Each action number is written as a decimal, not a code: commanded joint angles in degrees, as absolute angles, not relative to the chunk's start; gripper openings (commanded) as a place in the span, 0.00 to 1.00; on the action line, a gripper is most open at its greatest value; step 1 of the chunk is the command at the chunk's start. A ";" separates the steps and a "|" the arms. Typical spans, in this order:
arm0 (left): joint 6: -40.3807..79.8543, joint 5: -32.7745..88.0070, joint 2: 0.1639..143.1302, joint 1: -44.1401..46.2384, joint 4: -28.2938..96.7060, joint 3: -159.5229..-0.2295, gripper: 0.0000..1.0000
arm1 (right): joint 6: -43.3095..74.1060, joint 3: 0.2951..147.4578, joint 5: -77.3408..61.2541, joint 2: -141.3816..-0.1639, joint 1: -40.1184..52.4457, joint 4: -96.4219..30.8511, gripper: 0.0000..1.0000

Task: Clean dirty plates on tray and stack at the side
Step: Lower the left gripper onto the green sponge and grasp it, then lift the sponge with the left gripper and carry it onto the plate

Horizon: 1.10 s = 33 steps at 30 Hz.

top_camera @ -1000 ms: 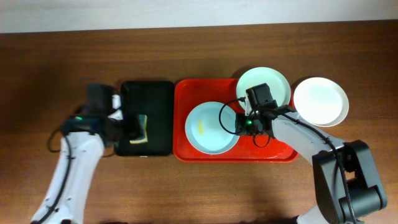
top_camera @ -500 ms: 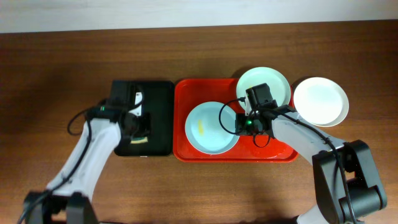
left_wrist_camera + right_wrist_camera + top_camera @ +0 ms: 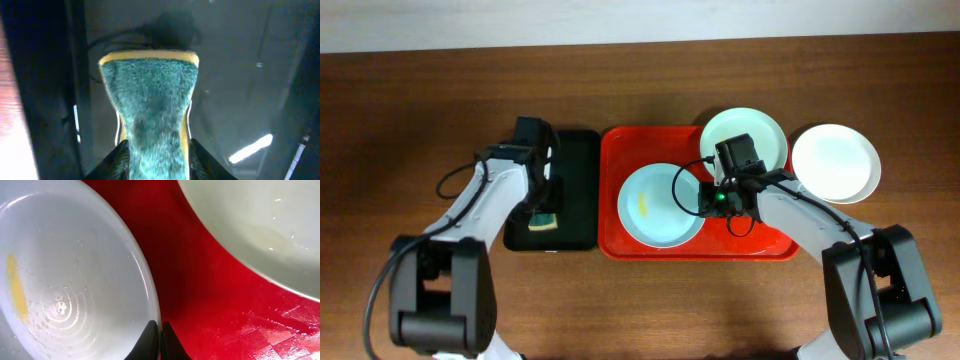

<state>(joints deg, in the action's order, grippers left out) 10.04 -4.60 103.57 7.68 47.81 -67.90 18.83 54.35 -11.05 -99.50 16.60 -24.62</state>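
Brown wood-grain bench (image 3: 420, 100) fills the overhead view, with a pale strip along 12 o'clock. One red tray (image 3: 610, 200) lies with its long axis from 9 to 3 o'clock. There are three plates: the smeared plate (image 3: 655, 222) inside the tray, a second pale plate (image 3: 760, 128) over its 1 o'clock corner, and a white plate (image 3: 835, 163) on the bench at 3 o'clock. One black tray (image 3: 578, 180) sits just beside it at 9 o'clock.

Left wrist: the left end effector (image 3: 156, 160) clamps one green-and-yellow sponge (image 3: 150, 95).

Right wrist: the right end effector (image 3: 159, 328) is nearly closed, pinching the smeared plate's rim.
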 commanded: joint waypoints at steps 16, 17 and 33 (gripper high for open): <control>9.52 2.17 105.23 2.50 45.06 -66.22 0.30 | 18.41 54.33 -11.38 -99.68 16.88 -24.67 0.04; 9.52 2.17 105.23 2.50 44.58 -65.71 0.30 | 18.41 54.33 -11.38 -99.68 16.88 -24.67 0.04; 8.99 2.81 101.08 2.50 42.70 -66.70 0.00 | 18.39 54.50 -11.33 -99.09 16.86 -25.67 0.04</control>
<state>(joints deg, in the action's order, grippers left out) 9.85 2.20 104.62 2.55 41.89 -64.07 18.81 54.35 -11.05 -99.50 16.60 -24.77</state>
